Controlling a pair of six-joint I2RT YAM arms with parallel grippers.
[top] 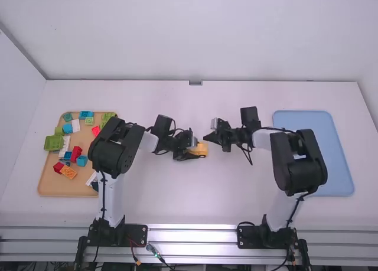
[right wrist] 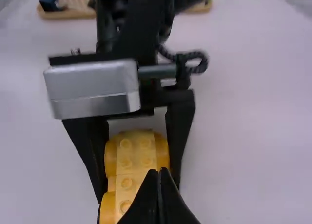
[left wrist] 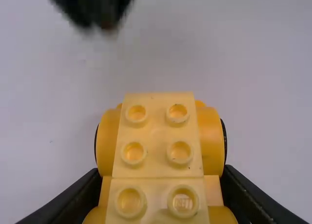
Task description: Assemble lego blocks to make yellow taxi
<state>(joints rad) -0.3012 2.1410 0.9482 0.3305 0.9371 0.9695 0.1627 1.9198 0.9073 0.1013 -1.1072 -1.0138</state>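
My left gripper (top: pixel 194 153) is near the middle of the table, shut on the yellow car base (top: pixel 202 149), a studded piece with wheels at its sides. In the left wrist view the car base (left wrist: pixel 158 136) lies between the fingers of the left gripper (left wrist: pixel 158 197). My right gripper (top: pixel 208 139) is just to the right of the car base, above the table. In the right wrist view the right gripper (right wrist: pixel 160 173) has its fingertips together, with nothing between them, and the car base (right wrist: pixel 134 158) is behind them.
A tan tray (top: pixel 65 185) with loose colored blocks lies at the left, partly behind the left arm. An empty blue tray (top: pixel 336 159) lies at the right, beyond the right arm.
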